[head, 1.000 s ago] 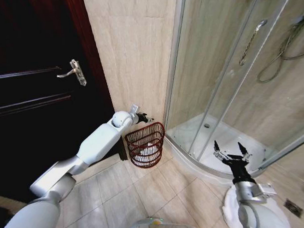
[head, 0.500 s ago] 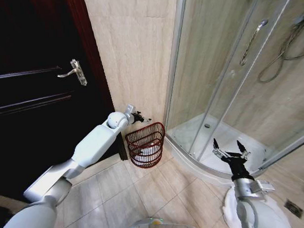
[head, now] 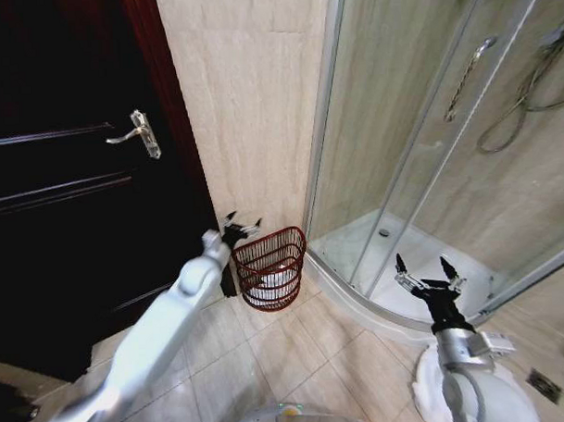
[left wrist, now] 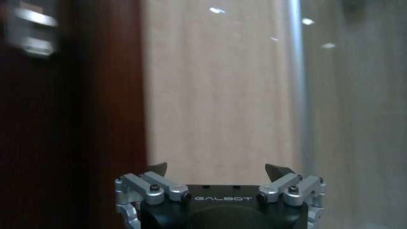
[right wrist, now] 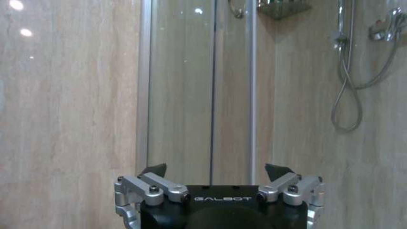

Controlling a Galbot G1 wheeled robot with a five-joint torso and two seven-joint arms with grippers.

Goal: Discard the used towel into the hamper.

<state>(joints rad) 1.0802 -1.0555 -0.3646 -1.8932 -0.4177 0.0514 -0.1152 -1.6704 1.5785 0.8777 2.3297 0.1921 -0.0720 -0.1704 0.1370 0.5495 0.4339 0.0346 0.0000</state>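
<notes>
Left arm stretched forward toward 12 o'clock from the lower-left, white forearm rising. Left gripper (head: 241, 223) raised at wrist height, fingers spread wide, nothing between them. Right arm upright at 4 o'clock, forearm near vertical. Right gripper (head: 430, 271) pointing up, fingers splayed apart, holding nothing.

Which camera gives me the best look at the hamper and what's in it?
The head view. It shows the whole hamper on the floor tiles against the wall, with something white inside, and the open left gripper above its left rim. Both wrist views face wall, door and shower glass instead, so they add nothing about the hamper.
</notes>
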